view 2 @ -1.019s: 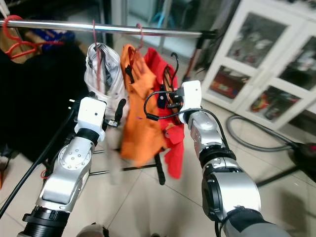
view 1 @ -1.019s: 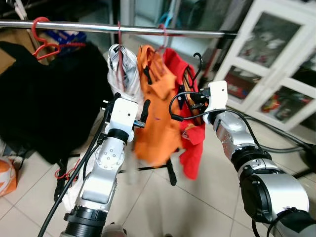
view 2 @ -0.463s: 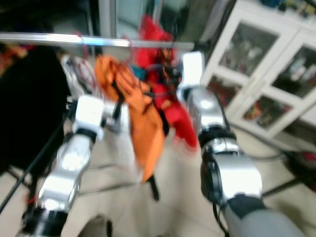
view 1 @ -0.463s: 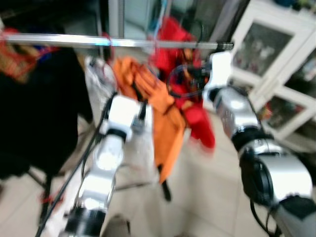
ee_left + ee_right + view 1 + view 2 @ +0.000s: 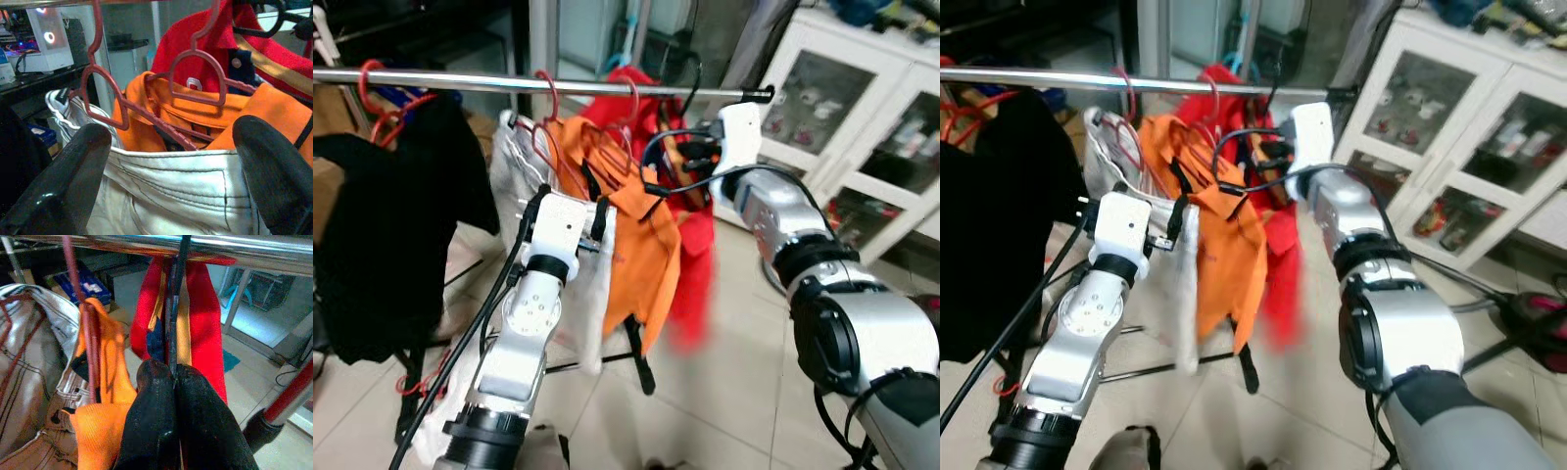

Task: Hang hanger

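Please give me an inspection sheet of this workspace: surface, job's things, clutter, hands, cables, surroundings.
Surface: tiled floor; steel rail above.
Job's things: black hanger carrying red garment, hook at the rail; whether it is seated, cannot tell.
Clutter: orange shirt, white jeans, black garment hanging on the rail.
Hands: right hand shut on the black hanger; left hand open, at the white jeans.
Cables: black cables at the right wrist; another along the left arm.
Surroundings: white glass-door cabinet.
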Available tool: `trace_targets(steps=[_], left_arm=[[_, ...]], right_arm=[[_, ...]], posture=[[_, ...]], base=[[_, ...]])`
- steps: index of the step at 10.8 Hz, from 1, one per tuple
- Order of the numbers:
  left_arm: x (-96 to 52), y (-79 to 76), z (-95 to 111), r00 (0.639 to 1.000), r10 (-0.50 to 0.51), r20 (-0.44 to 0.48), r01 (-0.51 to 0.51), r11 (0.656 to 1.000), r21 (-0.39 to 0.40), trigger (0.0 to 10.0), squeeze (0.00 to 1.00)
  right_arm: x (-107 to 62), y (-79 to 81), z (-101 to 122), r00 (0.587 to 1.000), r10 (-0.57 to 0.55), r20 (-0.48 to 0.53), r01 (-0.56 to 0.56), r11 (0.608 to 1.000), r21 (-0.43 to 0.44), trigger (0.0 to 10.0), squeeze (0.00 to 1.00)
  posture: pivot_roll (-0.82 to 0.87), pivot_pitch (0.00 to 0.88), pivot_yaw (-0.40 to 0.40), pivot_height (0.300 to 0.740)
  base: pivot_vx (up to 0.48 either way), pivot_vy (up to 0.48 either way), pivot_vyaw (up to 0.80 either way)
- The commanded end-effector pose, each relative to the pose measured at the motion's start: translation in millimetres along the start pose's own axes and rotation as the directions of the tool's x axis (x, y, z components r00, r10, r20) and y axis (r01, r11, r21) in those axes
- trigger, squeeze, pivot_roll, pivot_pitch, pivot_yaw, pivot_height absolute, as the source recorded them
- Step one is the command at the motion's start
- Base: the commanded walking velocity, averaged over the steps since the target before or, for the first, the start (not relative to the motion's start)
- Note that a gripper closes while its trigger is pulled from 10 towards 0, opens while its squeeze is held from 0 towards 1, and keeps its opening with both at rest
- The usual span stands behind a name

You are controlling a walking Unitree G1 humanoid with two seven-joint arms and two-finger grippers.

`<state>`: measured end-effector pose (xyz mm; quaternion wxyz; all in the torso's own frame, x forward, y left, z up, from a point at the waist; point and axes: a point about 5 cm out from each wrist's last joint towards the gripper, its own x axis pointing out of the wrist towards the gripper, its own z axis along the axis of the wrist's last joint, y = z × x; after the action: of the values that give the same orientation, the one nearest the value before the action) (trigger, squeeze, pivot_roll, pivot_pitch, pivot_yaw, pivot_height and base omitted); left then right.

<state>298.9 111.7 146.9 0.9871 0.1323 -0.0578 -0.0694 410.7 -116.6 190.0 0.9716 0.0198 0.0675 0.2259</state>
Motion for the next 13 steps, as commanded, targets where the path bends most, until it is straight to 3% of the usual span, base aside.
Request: trace_targets(steps=[1, 3, 6, 7, 13], left_arm=[[0.9, -4.7, 1, 1.0, -0.012, 0.002, 0.012, 1.0, -0.014, 10.0, 0.0], [0.5, -4.3, 0, 1.0, -0.01, -0.003, 0.01, 1.0, -0.017, 10.0, 0.0], [0.1, -5.4, -1, 1.0, -0.018, -0.014, 0.017, 0.999, -0.029, 10.0, 0.0], [-0.3, -5.4, -1, 1.0, -0.02, -0.017, 0.02, 0.999, -0.03, 10.0, 0.0], [-0.6, -7.1, -3, 0.999, -0.033, -0.023, 0.032, 0.999, -0.03, 10.0, 0.0]], right_arm=[[3.3, 4.1, 15, 0.999, 0.031, 0.02, -0.031, 0.999, -0.024, 0.0, 0.0], [5.1, 6.4, 12, 0.999, 0.023, -0.023, -0.023, 1.0, 0.01, 0.0, 0.0], [4.2, 12.3, -16, 0.992, 0.029, -0.123, -0.013, 0.991, 0.132, 0.0, 0.0], [2.9, 11.7, -23, 0.99, 0.018, -0.142, 0.0, 0.992, 0.125, 0.0, 0.0], [1.9, 0.6, -8, 0.996, -0.074, -0.058, 0.076, 0.996, 0.041, 0.0, 0.0]], posture=[[0.21, 0.044, -0.162, 0.74], [0.21, 0.046, -0.164, 0.74], [0.22, 0.049, -0.163, 0.74], [0.22, 0.05, -0.162, 0.74], [0.22, 0.043, -0.158, 0.74]], base=[[0.0, 0.0, 0.0], [0.0, 0.0, 0.0], [0.0, 0.0, 0.0], [0.0, 0.0, 0.0], [0.0, 0.0, 0.0]])
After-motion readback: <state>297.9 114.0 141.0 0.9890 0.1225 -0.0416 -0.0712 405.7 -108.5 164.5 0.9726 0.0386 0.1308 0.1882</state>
